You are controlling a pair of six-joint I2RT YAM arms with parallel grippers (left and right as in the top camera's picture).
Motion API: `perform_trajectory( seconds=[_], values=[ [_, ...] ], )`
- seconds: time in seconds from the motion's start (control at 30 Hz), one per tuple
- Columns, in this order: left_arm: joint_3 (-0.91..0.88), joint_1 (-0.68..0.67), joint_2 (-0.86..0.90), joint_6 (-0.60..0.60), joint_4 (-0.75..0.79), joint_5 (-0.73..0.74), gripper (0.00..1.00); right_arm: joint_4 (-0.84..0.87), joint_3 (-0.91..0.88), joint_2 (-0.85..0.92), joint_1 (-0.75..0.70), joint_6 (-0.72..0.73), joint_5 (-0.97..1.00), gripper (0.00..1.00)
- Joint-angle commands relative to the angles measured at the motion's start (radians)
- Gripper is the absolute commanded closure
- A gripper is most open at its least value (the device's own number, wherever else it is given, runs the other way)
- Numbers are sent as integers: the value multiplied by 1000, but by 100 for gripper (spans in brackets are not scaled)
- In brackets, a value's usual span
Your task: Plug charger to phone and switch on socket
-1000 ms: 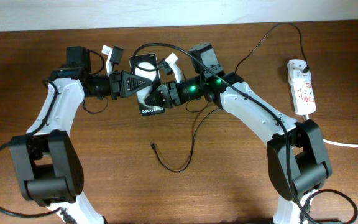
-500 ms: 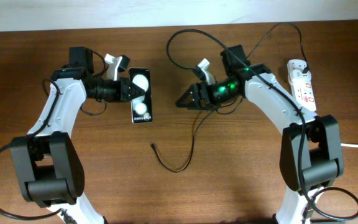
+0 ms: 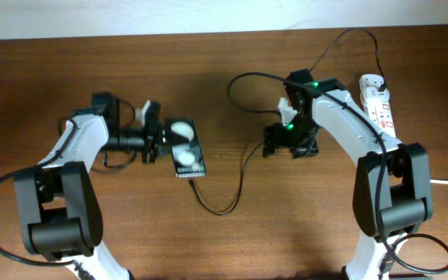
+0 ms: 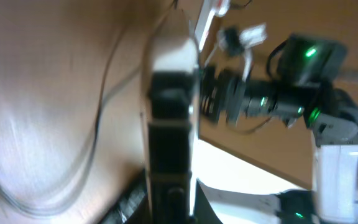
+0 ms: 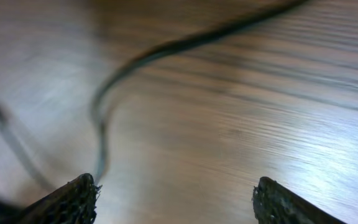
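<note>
Plainly, a brown wooden tabletop (image 3: 115,225) runs back to a pale wall strip (image 3: 131,15). The socket (image 3: 377,105) lies far right, and the charger (image 5: 166,47) loops across towards the phone (image 3: 187,148), which the left gripper (image 3: 162,140) clamps. Since half a second ago the phone has come nearer the cable's tip. The right gripper (image 5: 179,200), fingers spread and empty, has turned down over the cable.

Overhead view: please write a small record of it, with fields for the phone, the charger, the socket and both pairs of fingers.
phone: screen up, left of centre
left fingers: shut on phone's edge
right fingers: open, empty
charger: cable loops on table; tip by phone's near end, join unclear
socket: far right, charger's cable reaches its far end; switch state unclear
</note>
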Motion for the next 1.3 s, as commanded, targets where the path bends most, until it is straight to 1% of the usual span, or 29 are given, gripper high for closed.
perform_trajectory(
  seconds=[0.0,0.03,0.13,0.2,0.23,0.37,0.43,0.57,0.63,1.27],
  values=[
    [-109,-19,-35,-17,-131,66,100,-2,-1,-2,-44,87,150,1],
    [-135,-32,-35,-17,-221,67,100,0,-1,-2,-49,87,150,1],
    [-150,-61,-35,-17,-418,67,100,23,-1,-2,-49,87,150,1],
    [-150,-93,-35,-17,-509,111,100,33,-1,-2,-49,87,150,1],
    [-150,-109,-36,-17,-525,132,100,33,-1,-2,-49,87,150,1],
    [-150,-179,-35,-17,-529,346,100,33,-1,-2,-49,87,150,1],
    [-149,-213,-35,-82,-542,346,100,33,-1,-2,-49,87,150,1],
    [-149,-248,-36,-118,-544,346,100,33,-1,-2,-49,87,150,1],
    [-147,-267,-36,-213,-558,346,100,33,-1,-2,-49,87,150,1],
    [-146,-270,-36,-213,-558,346,100,33,-1,-2,-49,87,150,1]
  ],
)
